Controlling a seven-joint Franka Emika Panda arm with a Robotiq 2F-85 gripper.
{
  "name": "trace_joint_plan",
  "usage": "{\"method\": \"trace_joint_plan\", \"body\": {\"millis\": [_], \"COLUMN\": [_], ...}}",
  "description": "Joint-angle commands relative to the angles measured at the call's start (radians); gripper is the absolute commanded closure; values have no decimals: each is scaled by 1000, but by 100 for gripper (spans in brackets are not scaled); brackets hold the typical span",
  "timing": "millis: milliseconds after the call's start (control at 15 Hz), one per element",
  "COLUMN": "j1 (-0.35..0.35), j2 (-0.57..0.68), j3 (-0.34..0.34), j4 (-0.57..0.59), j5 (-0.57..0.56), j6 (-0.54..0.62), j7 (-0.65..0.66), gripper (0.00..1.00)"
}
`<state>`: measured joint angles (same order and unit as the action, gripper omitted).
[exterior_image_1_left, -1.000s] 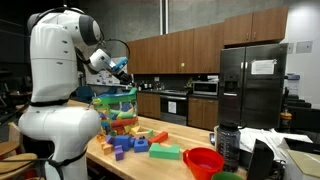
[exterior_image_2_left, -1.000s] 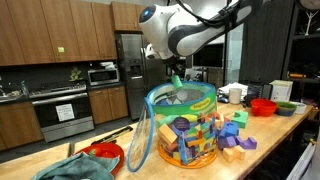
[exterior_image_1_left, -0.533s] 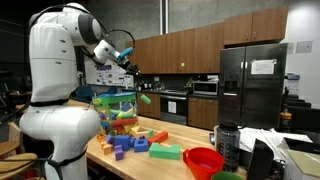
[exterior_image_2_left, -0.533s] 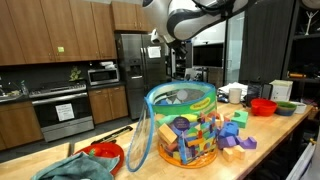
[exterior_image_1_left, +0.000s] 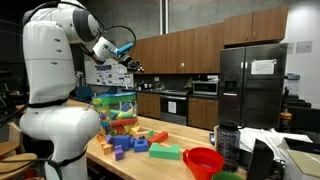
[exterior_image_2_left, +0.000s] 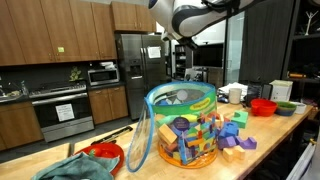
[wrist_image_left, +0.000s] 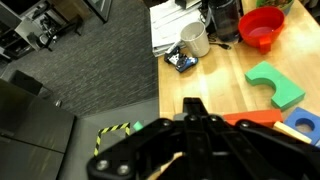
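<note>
Gripper (exterior_image_1_left: 135, 67) moving high above the block tub (exterior_image_1_left: 115, 106), claw pressed together, nothing visible in it.
Risk, my read: if I descend off-centre over the tub, the closed fingers clip its rim and tip it over.

Arm (exterior_image_2_left: 196, 14) high above tub of blocks (exterior_image_2_left: 184, 128)

Glossy white rounded arm (exterior_image_1_left: 52, 60), black fingers (wrist_image_left: 192, 115), blue wrist detail

The counter (exterior_image_1_left: 135, 165) is viewed lengthwise from beside the arm (exterior_image_1_left: 55, 80) in an exterior view; the block tub (exterior_image_2_left: 183, 125) is framed closely from the opposite end, both shared. The wrist view is pointed downward, claw (wrist_image_left: 192, 108) at 6 o'clock.
</note>
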<state>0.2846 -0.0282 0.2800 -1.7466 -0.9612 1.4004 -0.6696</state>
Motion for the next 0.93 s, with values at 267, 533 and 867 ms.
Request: {"method": "trace_joint_plan", "body": {"millis": [267, 533, 867], "j1": [5, 11, 14], "j2": [-38, -13, -14], "j3": [1, 7, 9], "j4": [-105, -103, -113], "j5": [152, 187, 194], "j6": [40, 56, 66], "j7": [70, 72, 77], "gripper": [100, 85, 72]}}
